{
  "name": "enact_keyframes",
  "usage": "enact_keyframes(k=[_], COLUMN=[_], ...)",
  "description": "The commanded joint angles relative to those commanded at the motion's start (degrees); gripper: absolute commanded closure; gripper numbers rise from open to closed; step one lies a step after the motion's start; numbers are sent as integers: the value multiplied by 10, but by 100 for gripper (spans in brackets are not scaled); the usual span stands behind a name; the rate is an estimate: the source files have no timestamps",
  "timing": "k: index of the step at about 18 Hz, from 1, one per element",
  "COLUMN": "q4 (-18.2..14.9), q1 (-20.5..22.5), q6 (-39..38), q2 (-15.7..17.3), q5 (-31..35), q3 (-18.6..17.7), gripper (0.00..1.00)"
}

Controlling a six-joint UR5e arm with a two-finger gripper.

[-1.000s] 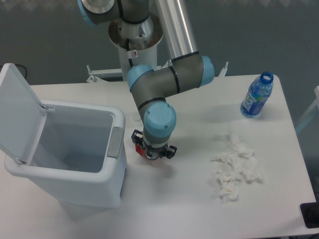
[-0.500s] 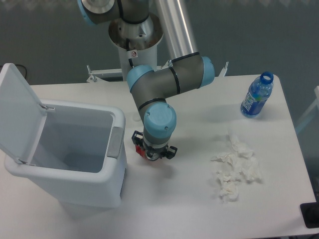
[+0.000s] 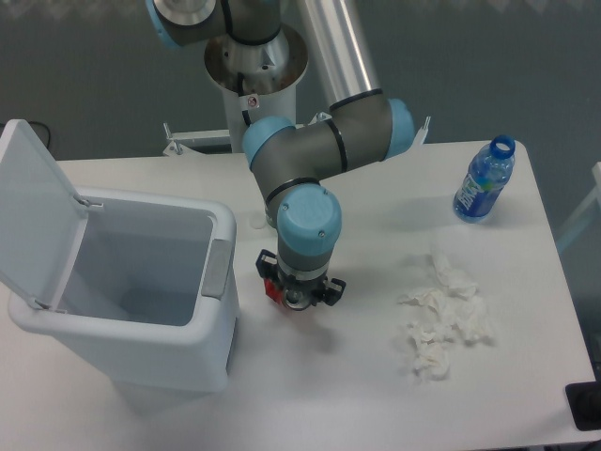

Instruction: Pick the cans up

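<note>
Fixed overhead view of a UR5e arm (image 3: 319, 150) working over a white bench (image 3: 357, 376). The arm's wrist points straight down, so the end effector (image 3: 300, 295) is seen almost end-on beneath the blue wrist cap (image 3: 309, 224). A small patch of red, apparently the can (image 3: 273, 289), shows at the left edge of the end effector, just right of the bin's front corner; most of it is hidden by the wrist. The end effector appears clenched on the can, though the fingers themselves are largely masked from this angle. Whether the can rests on the bench or is raised off it cannot be told. To the left stands a white bin (image 3: 221, 282) with its lid (image 3: 33, 211) swung open and upright. A blue-labelled plastic bottle (image 3: 483, 183) stands near the far right edge of the bench. Crumpled white tissues (image 3: 443, 315) lie on the right half, well apart from the end effector.
</note>
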Motion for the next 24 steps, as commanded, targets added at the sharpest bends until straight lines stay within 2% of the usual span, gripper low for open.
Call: enact_keyframes(k=[3, 6, 11, 16, 24], q4=[1, 0, 0, 4, 2], q1=[13, 42, 73, 72, 75], q6=[71, 179, 278, 299, 299], q2=[2, 24, 33, 29, 33], q5=[6, 11, 11, 7, 6], q3=[11, 16, 40, 59, 50], gripper=[40, 40, 40, 40, 40])
